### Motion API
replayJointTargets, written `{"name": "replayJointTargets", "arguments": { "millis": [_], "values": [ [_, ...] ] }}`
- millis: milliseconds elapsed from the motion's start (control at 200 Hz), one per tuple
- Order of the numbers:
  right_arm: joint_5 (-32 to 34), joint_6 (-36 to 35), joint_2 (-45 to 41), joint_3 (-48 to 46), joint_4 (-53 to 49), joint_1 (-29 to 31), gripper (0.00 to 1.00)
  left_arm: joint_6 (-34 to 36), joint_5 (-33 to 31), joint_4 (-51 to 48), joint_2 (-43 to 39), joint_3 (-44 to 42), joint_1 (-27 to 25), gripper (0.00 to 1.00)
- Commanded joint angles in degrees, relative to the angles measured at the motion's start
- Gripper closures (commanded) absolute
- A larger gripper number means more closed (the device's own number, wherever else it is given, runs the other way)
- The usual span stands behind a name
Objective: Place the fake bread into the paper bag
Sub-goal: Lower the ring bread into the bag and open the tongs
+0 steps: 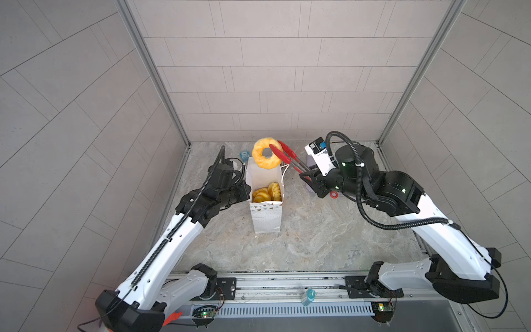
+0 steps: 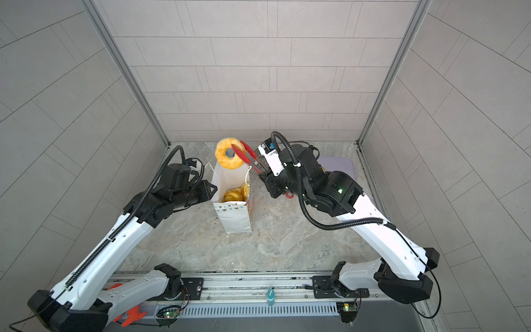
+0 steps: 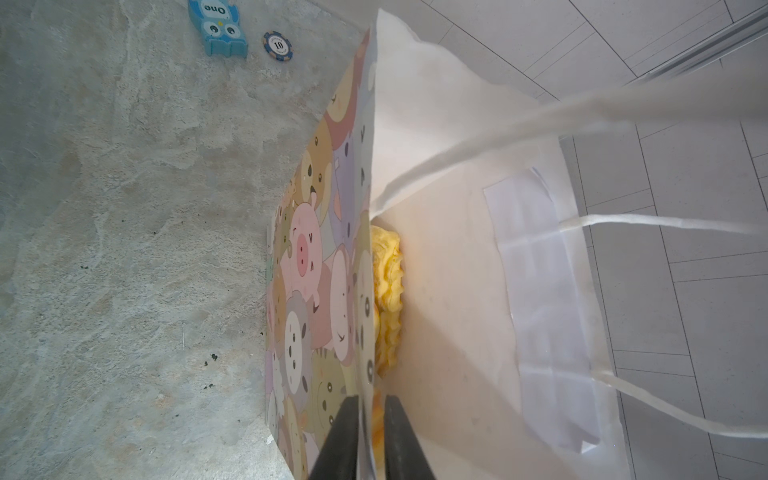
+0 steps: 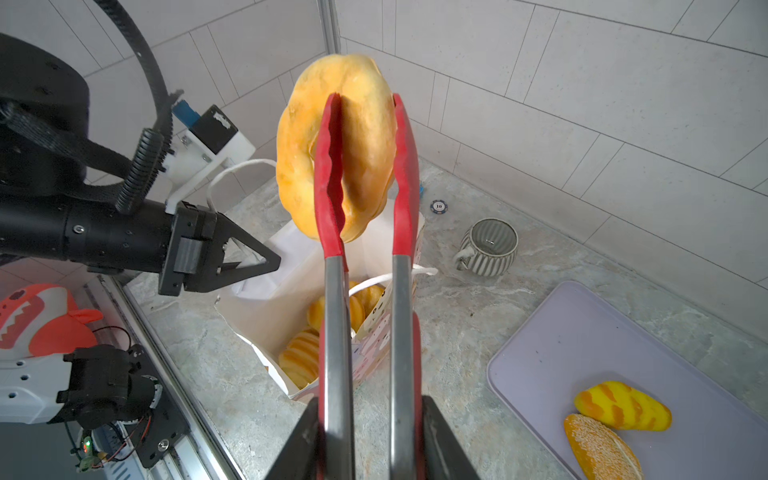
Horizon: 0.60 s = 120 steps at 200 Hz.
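Note:
A golden ring bagel [image 1: 268, 166] [image 2: 230, 166] [image 4: 299, 158] hangs over the open mouth of the white paper bag [image 1: 265, 218] [image 2: 234, 218] [image 4: 266, 307], pinched between the red tips of the metal tongs [image 1: 287, 156] [image 2: 247, 153] [image 4: 332, 291]. My right gripper [image 1: 306, 175] [image 2: 263, 172] [image 4: 370, 403] is shut on the tongs' handles. My left gripper [image 1: 246, 184] [image 2: 212, 188] [image 3: 370, 401] is shut on the bag's left wall near the rim. Several breads [image 1: 265, 194] [image 2: 235, 194] [image 3: 388, 282] lie inside the bag.
A lilac tray [image 4: 582, 332] [image 2: 339, 163] to the right holds a striped yellow bread [image 4: 623, 405] and a sesame bun [image 4: 598, 446]. A striped mug [image 4: 490, 247], a poker chip [image 3: 277, 45] and a blue owl block [image 3: 216, 27] sit near the back wall.

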Motion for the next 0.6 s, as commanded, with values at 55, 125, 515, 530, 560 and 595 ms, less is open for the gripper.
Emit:
{"name": "replayJointTargets", "arguments": {
  "millis": [55,125,515,530,560,595],
  "values": [
    [5.8,-2.4,0.7,2.6,-0.4,2.3,0.65,-0.4,-0.8,-0.3,-1.1,0.6,0.3,0.82],
    [6.7,-2.9,1.3,3.1,-0.9,3.2,0.65,-0.5,-0.9,-0.3,-1.2,0.6,0.4,0.82],
    [9.8,-3.6,2.9,2.9,-2.6,4.6,0.65,-0.5,-0.8,-0.2,-1.5,0.2,0.3,0.82],
    [9.9,-3.6,2.9,2.8,-2.7,4.6,0.65,-0.5,-0.8,-0.2,-1.5,0.2,0.3,0.82],
    [10.1,-3.6,3.1,2.7,-3.0,4.7,0.65,-0.5,-0.8,-0.1,-1.5,0.1,0.3,0.82],
    [10.3,-3.7,3.4,2.8,-3.2,4.8,0.65,-0.5,-0.8,0.0,-1.5,0.1,0.2,0.82]
  ]
}}
